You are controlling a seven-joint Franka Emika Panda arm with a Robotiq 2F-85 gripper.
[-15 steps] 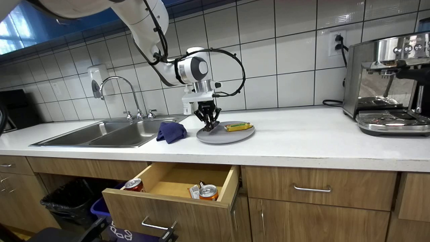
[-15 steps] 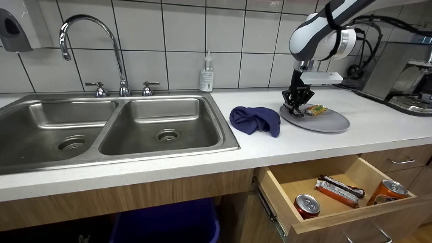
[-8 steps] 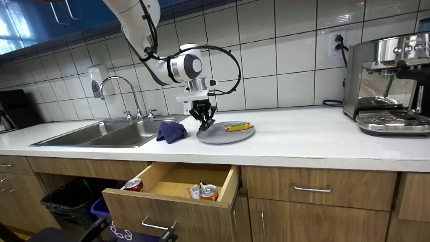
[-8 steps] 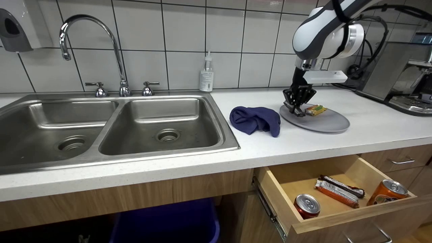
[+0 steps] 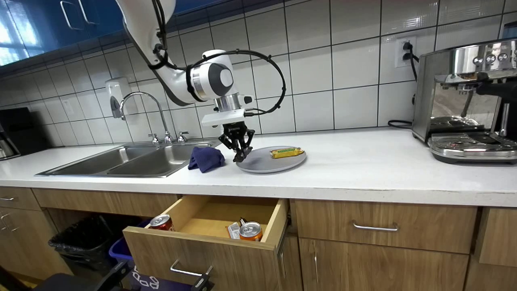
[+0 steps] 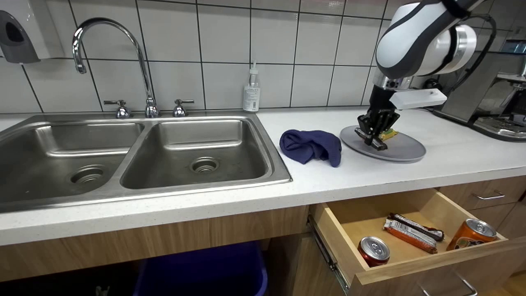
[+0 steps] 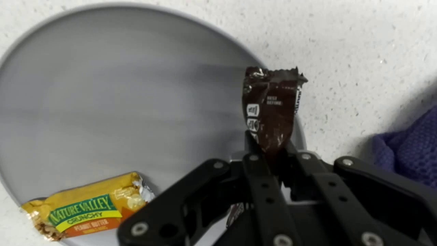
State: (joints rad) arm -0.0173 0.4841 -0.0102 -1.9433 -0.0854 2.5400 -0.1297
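**Black gripper (image 7: 271, 148) pinches a glossy dark-brown snack bar (image 7: 273, 106)**

From here I see its jaws pressed onto that bar from both sides, with one crimped end sticking out beyond them. The piece is near the rim of a round, flat grey plate (image 7: 136, 95); whether the two touch, I can't tell. On the plate, apart from the gripper, lies a yellow Nature Valley bar (image 7: 88, 208). A crumpled purple-blue cloth (image 6: 310, 146) sits on the white counter (image 5: 363, 161), between the plate and a double-basin steel sink (image 6: 277, 174). Below, a wooden drawer (image 5: 202, 250) stands pulled out, holding a red can (image 6: 374, 250), an orange can (image 6: 472, 234), and an orange-and-white wrapped bar (image 6: 411, 236) beside a black-wrapped bar (image 6: 415, 225).
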